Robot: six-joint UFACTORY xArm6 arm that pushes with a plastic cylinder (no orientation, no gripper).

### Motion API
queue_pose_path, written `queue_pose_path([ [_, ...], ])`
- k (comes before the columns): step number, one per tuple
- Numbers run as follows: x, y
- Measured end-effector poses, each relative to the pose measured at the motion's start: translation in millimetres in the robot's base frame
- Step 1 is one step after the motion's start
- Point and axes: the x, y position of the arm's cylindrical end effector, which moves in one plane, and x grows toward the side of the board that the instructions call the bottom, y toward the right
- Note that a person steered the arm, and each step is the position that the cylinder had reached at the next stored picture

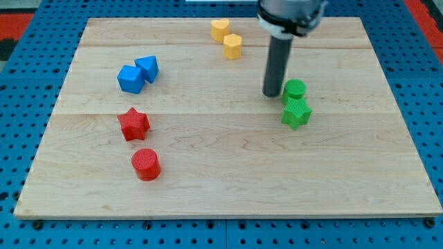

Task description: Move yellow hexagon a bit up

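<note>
Yellow hexagon (232, 46) sits near the view's top of the wooden surface (228, 173), touching or almost touching another yellow block (220, 29) just above it. I judge the push has not begun. My tip (270, 95) is well below it, toward the view's right, right beside the green round block (295, 88). I have no gripper, only a rod. It holds nothing. Next I must get under the hexagon.

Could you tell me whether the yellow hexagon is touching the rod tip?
No: my tip sits beside the green cylinder, well apart from the yellow hexagon.
</note>
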Motion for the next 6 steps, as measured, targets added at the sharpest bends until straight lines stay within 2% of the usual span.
queue_pose_path([
  [2, -71, -16],
  [3, -73, -52],
  [4, -88, -52],
  [6, -89, 40],
])
